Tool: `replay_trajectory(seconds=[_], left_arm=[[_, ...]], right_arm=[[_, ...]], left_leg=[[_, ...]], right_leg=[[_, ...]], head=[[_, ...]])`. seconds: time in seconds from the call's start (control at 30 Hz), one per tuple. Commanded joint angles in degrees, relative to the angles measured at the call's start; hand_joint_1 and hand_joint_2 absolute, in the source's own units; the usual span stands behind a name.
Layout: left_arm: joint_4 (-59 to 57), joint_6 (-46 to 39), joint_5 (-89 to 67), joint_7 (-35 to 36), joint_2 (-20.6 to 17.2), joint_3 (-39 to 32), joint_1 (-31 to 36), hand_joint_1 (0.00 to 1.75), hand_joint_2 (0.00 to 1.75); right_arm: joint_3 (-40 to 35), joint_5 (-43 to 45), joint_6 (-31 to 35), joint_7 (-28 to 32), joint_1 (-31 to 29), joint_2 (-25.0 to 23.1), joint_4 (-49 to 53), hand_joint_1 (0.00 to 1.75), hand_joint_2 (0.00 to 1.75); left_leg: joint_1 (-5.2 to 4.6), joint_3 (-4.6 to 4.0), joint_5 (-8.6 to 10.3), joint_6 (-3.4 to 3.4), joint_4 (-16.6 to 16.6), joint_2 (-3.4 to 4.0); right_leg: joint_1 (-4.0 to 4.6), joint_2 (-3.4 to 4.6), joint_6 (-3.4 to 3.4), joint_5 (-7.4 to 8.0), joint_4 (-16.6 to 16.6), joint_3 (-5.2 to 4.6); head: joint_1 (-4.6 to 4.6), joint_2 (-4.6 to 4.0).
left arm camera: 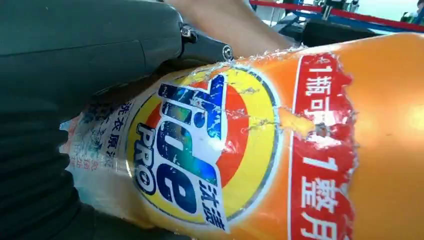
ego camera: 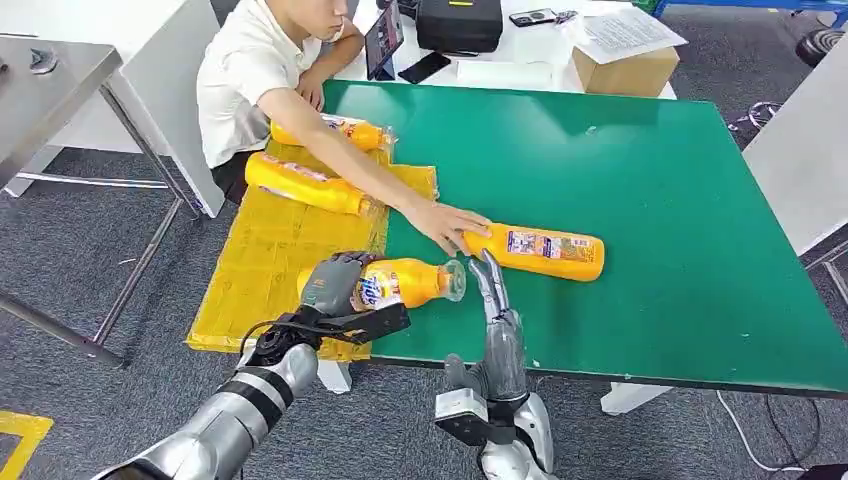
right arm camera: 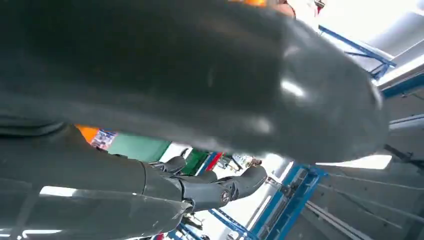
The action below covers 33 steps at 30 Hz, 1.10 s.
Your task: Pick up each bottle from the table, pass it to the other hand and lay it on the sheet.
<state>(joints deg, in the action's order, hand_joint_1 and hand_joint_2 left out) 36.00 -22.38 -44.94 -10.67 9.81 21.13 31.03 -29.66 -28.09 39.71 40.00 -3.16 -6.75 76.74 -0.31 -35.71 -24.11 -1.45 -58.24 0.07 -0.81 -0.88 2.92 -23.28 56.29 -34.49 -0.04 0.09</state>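
Our left hand [ego camera: 335, 285] fingers clamped round bottle [ego camera: 405, 283], held sideways at sheet [ego camera: 262, 262] edge, likely for laying down. Our right hand [ego camera: 494, 290] beside bottle cap, fingers straight, apart, holding nothing. Person's hand [ego camera: 445, 222] rests on next bottle [ego camera: 545, 251] on desk [ego camera: 640, 200].

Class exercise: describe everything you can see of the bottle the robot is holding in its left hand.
The held bottle is orange plastic with a clear cap at its right end, lying on its side above the table's near edge beside the yellow sheet. Its round yellow, red and blue label is torn and peeling in the wrist view. The left robot hand grips its base end; the right robot hand, fingers extended, hangs near the cap.
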Motion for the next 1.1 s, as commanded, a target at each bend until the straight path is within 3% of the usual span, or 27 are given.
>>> replay_trajectory(seconds=[0.03, 0.17, 0.73, 1.1], left_arm=[[-6.12, 5.83, 4.82, -2.80, 0.93, -0.40, 2.41, 0.00, 1.75], [-2.97, 11.08, 7.27, -4.71, 0.71, 0.97, 1.44, 0.00, 1.75], [0.84, 8.94, 5.24, -3.26, -0.50, 4.78, -0.28, 0.00, 1.75], [7.94, 6.19, 6.03, -6.40, -0.10, 6.04, -3.56, 0.00, 1.75]], right_arm=[[-3.90, 2.56, 0.29, 0.00, -2.97, 2.64, -4.90, 0.00, 0.00], [-4.18, 3.18, 0.29, 0.00, -3.07, 2.94, -4.80, 0.00, 0.00], [-4.64, 3.75, 0.29, 0.00, -2.88, 2.99, -4.54, 0.00, 0.00], [-4.56, 3.46, 0.29, 0.00, -2.32, 3.27, -4.71, 0.00, 0.00]], left_leg=[[0.05, 0.25, -0.08, 0.07, 0.06, 0.08], [0.03, 0.19, -0.07, 0.06, 0.04, 0.06], [0.06, 0.26, -0.11, 0.09, 0.05, 0.12], [0.06, 0.27, -0.11, 0.10, 0.06, 0.09]], right_leg=[[0.04, 0.13, -0.08, -0.03, -0.10, 0.24], [0.03, 0.10, -0.07, -0.04, -0.06, 0.18], [0.05, 0.18, -0.10, -0.05, -0.06, 0.23], [0.05, 0.15, -0.11, -0.07, -0.07, 0.25]], head=[[0.00, 0.00], [0.00, 0.00], [0.00, 0.00], [0.00, 0.00]])
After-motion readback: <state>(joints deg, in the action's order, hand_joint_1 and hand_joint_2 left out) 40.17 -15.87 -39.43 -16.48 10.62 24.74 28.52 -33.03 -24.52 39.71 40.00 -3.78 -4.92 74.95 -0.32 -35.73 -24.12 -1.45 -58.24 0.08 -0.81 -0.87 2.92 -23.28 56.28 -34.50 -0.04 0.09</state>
